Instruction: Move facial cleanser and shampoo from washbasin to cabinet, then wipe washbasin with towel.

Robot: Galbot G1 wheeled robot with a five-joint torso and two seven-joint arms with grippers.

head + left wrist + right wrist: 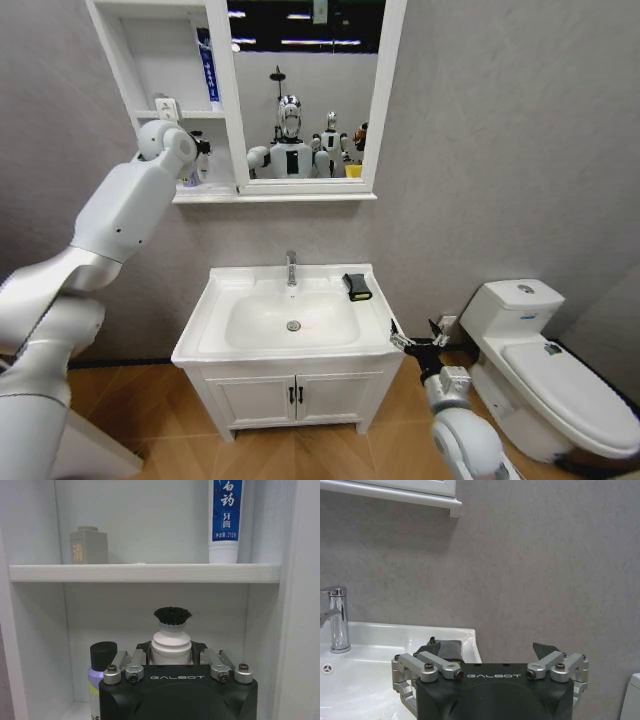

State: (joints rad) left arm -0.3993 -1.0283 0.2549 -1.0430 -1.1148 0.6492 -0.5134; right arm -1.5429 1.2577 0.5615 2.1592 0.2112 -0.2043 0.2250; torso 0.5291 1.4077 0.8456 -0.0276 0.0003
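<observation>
A white bottle with a black bristled cap (171, 639) is held upright over the lowest open shelf of the wall-mounted cabinet (135, 60), the left gripper (171, 656) narrowed around its body, pads at either flank. Just beside it sits a lilac bottle with a black cap (101, 672). On the shelf above, a grey-green container (89, 545) stands at one side and a blue-and-white tube (225, 520) upright at the other. In the head view the left arm reaches up into that shelf column, beside the mirror (300, 85).

Below, the washbasin (230, 345) carries no bottles; the black towel (356, 286) with its yellow-green edge lies on the rim at the back right corner, right of the chrome faucet (291, 268). The right gripper (413, 343) hangs just off the basin's front right corner, fingers spread wide and holding nothing.

By the look of it, the held bottle is light, rigid plastic with a smooth, possibly slippery wall; the mid-body hold seems sound, and the bristled top is best left alone. The towel looks soft and limp and would likely bunch, so pinching down over its folded middle or nearer edge should lift it whole.
</observation>
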